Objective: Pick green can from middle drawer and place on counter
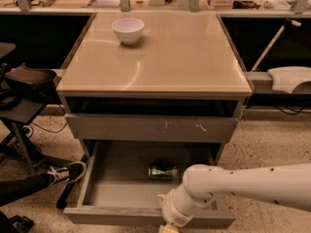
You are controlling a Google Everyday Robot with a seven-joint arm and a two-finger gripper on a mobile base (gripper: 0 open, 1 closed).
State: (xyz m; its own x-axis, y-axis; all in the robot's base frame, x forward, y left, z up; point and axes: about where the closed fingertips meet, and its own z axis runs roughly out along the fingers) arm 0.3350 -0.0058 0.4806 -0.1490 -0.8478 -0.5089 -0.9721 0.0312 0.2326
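The robot's white two-finger gripper [166, 216] hangs low over the front wall of the open drawer, below the counter's front edge and a little right of its middle. It is partly cut off by the bottom of the view, and it is fully open. The small shiny dark-green metal can [163, 171] lies on its side on the floor of the wide shallow grey drawer [116, 191], just behind the gripper and apart from it. Above is a grey drawer front with white scuff marks [150, 127], then the glossy tan-beige square counter [160, 62]. A white bowl [128, 29] sits near its rear left corner.
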